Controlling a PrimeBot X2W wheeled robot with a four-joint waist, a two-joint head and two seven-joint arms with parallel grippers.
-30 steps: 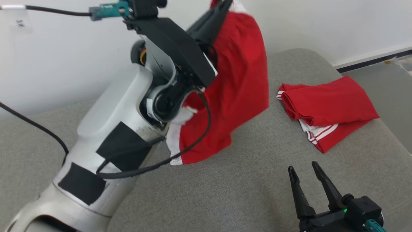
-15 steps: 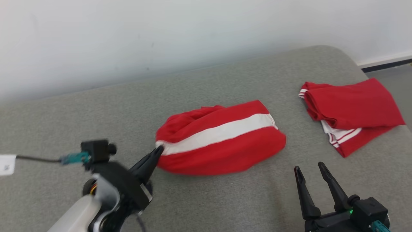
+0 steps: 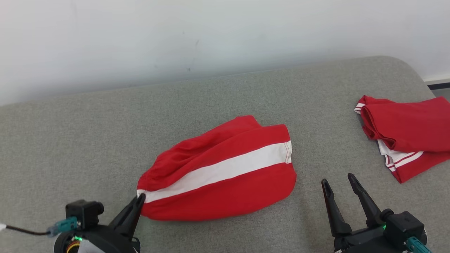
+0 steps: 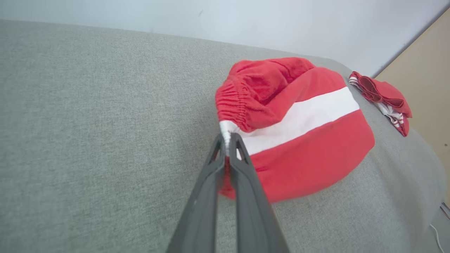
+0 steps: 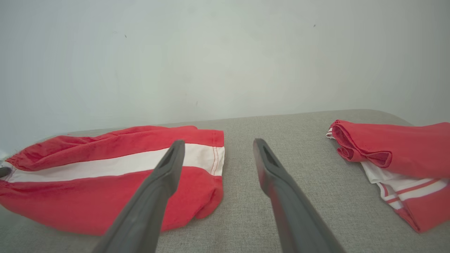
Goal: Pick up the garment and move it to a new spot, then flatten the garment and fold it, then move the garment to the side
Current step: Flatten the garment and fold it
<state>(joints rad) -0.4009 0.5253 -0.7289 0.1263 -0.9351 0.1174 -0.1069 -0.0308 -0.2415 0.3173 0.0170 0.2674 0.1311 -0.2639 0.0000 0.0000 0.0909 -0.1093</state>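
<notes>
Left end effector low, tight on garment waistband; right end effector wide, empty.

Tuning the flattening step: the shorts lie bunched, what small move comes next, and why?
Probably bring the open right pincer forward to the hem. The left pincer is shut on the waistband corner, and the red shorts lie rumpled, so a second grip could stretch them flat.
</notes>
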